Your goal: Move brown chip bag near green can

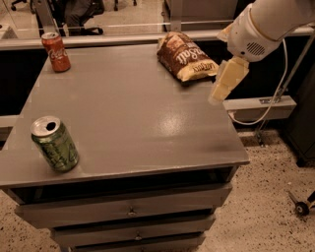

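1. The brown chip bag (187, 56) lies flat at the far right corner of the table (133, 113), pale yellow end toward the right edge. It is well apart from the green can (55, 145), which stands upright at the near left corner.
2. The gripper (219, 93) hangs just right of the bag, over the table's right edge, and is not touching it. Released or clenched: released. It holds nothing.
3. Handling guess: the bag is light, crinkly and soft. It probably deforms and slips under a pinch, and the chips are fragile. Best hold is likely across the puffed middle or a crimped end, with gentle pressure.
4. The surface is smooth grey with some glare, so the bag should slide easily. The path diagonally across to the can looks open.
5. A red cola can (55, 51) stands at the far left. Drawers (130, 211) sit below the top.
6. Room: speckled floor (266, 206), a white cable (266, 113) at right, and an office chair (83, 10) behind.
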Action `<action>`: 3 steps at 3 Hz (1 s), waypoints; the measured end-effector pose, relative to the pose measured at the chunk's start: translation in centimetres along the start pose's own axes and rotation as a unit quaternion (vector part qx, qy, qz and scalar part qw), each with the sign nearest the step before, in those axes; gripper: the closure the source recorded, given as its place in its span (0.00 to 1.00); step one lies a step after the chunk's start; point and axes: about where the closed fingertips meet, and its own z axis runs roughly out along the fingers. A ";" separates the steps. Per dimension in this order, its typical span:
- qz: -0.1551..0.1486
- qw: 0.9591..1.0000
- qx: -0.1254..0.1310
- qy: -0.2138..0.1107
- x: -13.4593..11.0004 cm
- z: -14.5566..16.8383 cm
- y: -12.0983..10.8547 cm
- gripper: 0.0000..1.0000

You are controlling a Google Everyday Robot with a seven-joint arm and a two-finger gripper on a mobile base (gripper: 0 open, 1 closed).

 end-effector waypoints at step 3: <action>0.103 0.986 0.078 -0.103 -4.4 7.8 -8.2 0.00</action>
